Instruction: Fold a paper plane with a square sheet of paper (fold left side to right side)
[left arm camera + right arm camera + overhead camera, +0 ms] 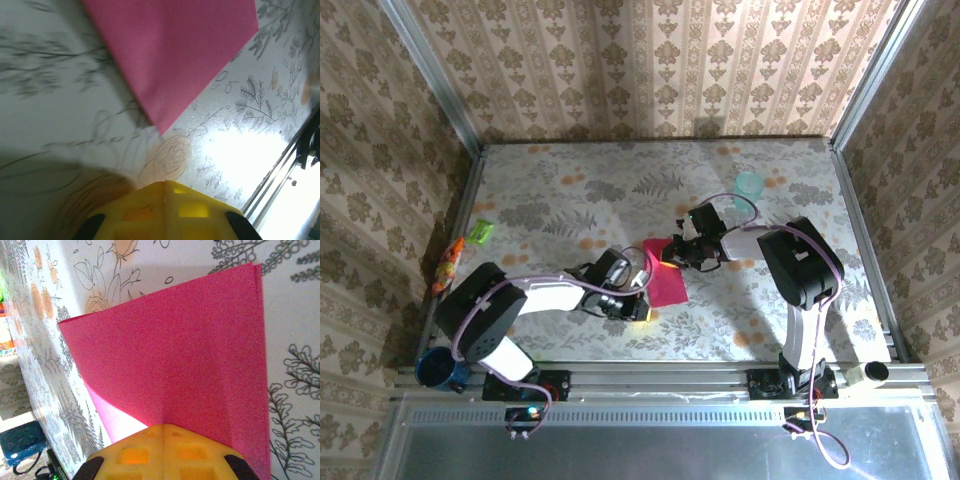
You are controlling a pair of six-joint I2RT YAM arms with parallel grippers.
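The square sheet of paper (pixel 666 272) is being shown lying near the centre of the top view, on the floral table (pixel 560 190), between the two arms. The left gripper (pixel 640 308) is being held just below and left of the sheet, its jaws pressed together on nothing. In the left wrist view its yellow fingertips (pixel 142 205) are being seen just apart from the sheet's lower corner. The right gripper (pixel 672 258) is being held at the sheet's upper edge, likewise closed and empty. In the right wrist view its tips are being seen over the magenta surface, with two layers showing along the right edge. A pale teal cup (pixel 748 184) is standing at upper right, well apart.
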